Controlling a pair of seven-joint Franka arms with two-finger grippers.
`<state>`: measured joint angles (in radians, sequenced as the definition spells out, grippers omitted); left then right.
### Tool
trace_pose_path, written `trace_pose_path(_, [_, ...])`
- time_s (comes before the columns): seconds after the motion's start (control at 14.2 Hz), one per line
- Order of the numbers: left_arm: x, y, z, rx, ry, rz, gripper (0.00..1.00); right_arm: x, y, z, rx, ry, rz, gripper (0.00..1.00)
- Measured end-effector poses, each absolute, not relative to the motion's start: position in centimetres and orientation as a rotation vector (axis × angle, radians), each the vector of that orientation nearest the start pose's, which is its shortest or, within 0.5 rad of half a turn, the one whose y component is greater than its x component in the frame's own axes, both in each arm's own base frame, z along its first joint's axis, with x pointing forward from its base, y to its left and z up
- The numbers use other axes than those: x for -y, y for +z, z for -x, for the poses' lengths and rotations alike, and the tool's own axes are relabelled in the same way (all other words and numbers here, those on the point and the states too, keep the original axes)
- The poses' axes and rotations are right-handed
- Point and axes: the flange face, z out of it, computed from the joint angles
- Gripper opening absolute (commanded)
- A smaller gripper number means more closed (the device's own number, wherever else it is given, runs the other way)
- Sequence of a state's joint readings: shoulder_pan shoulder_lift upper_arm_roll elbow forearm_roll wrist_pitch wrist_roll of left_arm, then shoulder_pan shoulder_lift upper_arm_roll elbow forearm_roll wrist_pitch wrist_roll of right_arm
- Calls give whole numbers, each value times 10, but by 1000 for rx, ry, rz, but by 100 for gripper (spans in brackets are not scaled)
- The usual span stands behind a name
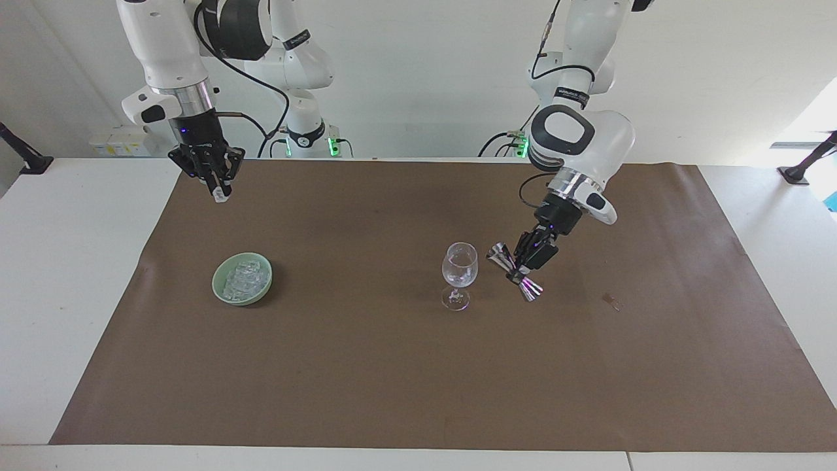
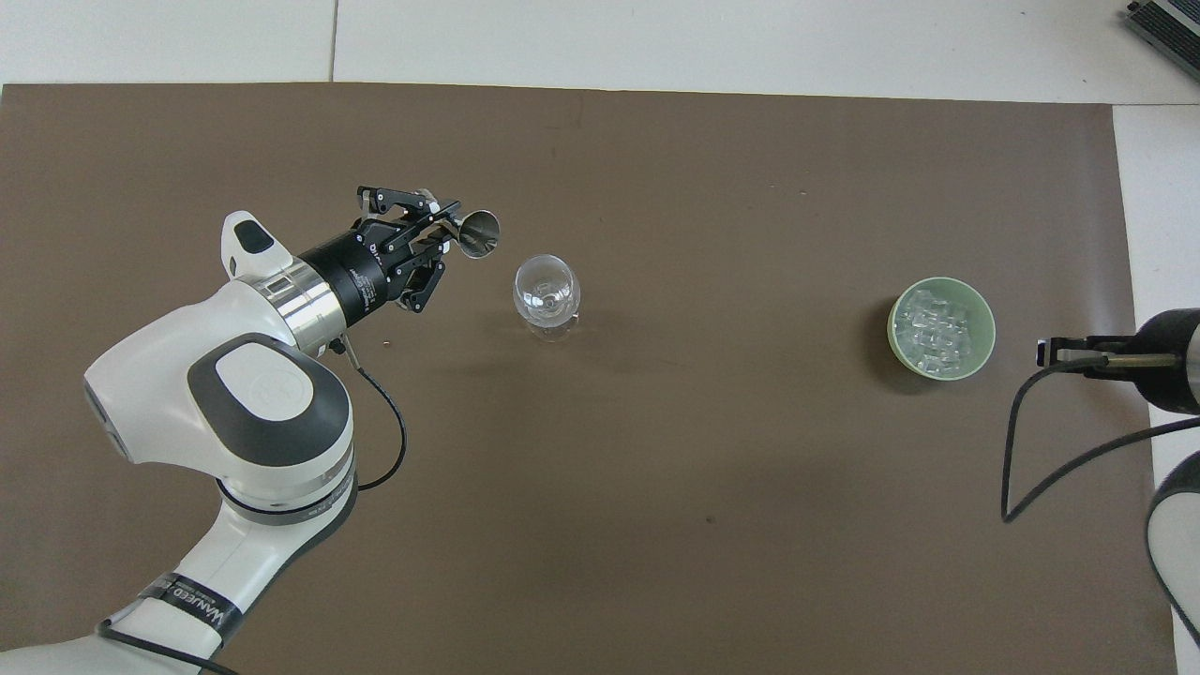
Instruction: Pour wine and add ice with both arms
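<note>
A clear wine glass (image 1: 460, 271) (image 2: 547, 292) stands upright in the middle of the mat; no wine shows in it. My left gripper (image 1: 523, 265) (image 2: 441, 239) is shut on a silver jigger (image 1: 500, 251) (image 2: 480, 234), held tilted well above the mat beside the glass, toward the left arm's end and off the rim. A green bowl (image 1: 219, 286) (image 2: 986, 323) holds several pieces of ice (image 1: 245, 276) (image 2: 936, 330). My right gripper (image 1: 219, 188) (image 2: 1055, 354) is raised high over the mat beside the bowl, shut on one ice cube (image 1: 221, 195) (image 2: 1042, 353).
A brown mat (image 1: 392, 366) covers most of the white table. A small scrap (image 1: 611, 301) lies on it toward the left arm's end. A slimmer arm's green-lit base (image 1: 307, 140) stands at the robots' edge. A black cable (image 2: 1022, 450) hangs from the right wrist.
</note>
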<state>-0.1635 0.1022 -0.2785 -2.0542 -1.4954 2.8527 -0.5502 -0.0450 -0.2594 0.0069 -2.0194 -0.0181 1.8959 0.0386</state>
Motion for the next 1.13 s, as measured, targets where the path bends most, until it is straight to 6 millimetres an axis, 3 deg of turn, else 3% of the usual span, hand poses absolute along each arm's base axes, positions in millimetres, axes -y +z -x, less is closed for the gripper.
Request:
trace_pose_path(0.28, [162, 422, -556, -1590, -140, -1429, 0, 0, 574, -492, -99, -204, 3157, 0])
trace_pose_path(0.63, [102, 406, -547, -1757, -354, -1235, 0, -1, 574, -492, -103, -200, 3154, 0])
trace_pose_path(0.84, [68, 385, -538, -1827, -457, -1152, 0, -12, 574, -492, -228, -184, 3053, 0])
trace_pose_path(0.98, [56, 375, -533, -1846, -499, -1128, 0, -38, 575, -493, -425, -178, 2979, 0])
trace_pose_path(1.13, [38, 369, -532, -1859, -540, -1088, 0, -89, 575, -495, -619, -211, 2883, 0])
